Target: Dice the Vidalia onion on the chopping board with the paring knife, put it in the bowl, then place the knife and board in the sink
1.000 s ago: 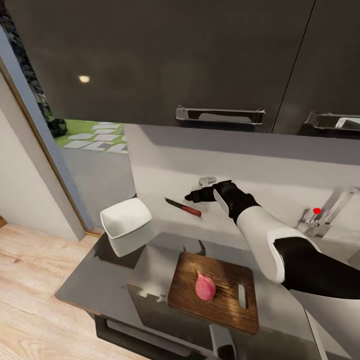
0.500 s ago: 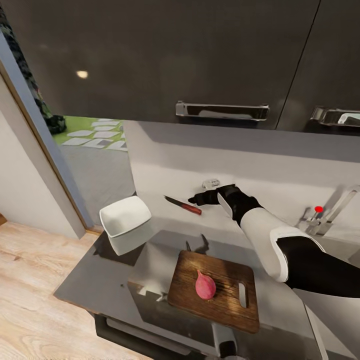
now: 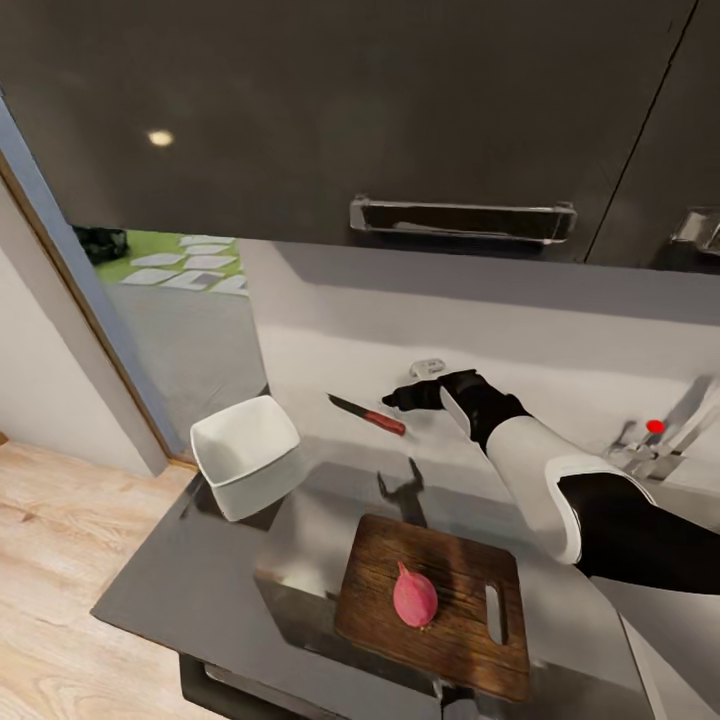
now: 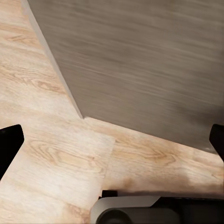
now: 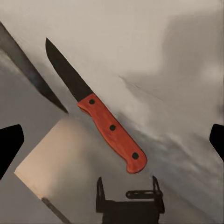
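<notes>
Red-handled paring knife lies flat on the grey worktop by the back wall, just beside the right hand, which hovers spread wide, its fingers apart from the handle.

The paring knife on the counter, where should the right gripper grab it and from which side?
Probably grip the paring knife by its red handle, coming down from above with the fingers across the handle's narrow width. It lies flat on the countertop, handle end nearest the right gripper, dark blade pointing away toward the bowl.
</notes>
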Robot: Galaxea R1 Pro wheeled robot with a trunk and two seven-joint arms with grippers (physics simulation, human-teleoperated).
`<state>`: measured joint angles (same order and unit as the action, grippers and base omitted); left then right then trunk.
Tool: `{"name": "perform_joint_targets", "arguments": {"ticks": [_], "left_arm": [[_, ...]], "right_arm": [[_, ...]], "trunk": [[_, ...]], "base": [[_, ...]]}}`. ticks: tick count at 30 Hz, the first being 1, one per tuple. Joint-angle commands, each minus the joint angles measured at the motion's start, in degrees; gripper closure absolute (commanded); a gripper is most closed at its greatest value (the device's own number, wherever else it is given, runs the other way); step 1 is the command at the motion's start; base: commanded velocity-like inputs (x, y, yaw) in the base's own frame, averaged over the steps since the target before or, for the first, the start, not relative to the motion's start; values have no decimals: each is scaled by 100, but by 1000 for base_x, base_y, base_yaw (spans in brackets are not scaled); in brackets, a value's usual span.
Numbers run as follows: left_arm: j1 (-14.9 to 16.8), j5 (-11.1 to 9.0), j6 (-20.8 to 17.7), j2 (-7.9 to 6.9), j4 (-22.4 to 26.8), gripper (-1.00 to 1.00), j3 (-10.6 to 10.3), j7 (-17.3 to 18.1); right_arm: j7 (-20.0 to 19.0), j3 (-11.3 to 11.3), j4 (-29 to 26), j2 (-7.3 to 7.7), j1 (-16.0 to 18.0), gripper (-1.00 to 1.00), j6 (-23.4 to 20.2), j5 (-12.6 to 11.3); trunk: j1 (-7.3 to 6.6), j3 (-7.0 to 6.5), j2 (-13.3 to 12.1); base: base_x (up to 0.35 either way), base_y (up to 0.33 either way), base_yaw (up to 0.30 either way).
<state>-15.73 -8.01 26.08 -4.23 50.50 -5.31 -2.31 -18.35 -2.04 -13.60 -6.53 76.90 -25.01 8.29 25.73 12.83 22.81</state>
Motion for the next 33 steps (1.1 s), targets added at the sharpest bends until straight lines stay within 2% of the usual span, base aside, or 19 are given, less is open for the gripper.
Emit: {"name": "perform_joint_targets", "arguments": {"ticks": [1, 7, 15, 21, 33], "left_arm": [[0, -51, 11, -9, 3, -100, -31, -24], [0, -51, 11, -10, 1, -100, -31, -24], [0, -51, 11, -12, 3, -100, -31, -24], [0, -47, 11, -12, 3, -100, -31, -24], [0, -43, 15, -7, 4, -100, -31, -24]], "right_arm": [[-71, -16, -11, 2, -7, -100, -22, 58], [-262, -16, -11, 2, -16, -100, -18, 59], [-297, -16, -11, 2, -42, -100, -4, 59], [-308, -16, -6, 2, -101, -100, 278, 59], [-357, -16, -11, 2, -105, -100, 313, 59]], "trunk": [[6, 19, 11], [6, 71, 11], [6, 142, 11], [6, 194, 11], [6, 300, 11]], "base": [[197, 0, 0], [95, 0, 0], [11, 0, 0], [1, 0, 0], [0, 0, 0]]}}
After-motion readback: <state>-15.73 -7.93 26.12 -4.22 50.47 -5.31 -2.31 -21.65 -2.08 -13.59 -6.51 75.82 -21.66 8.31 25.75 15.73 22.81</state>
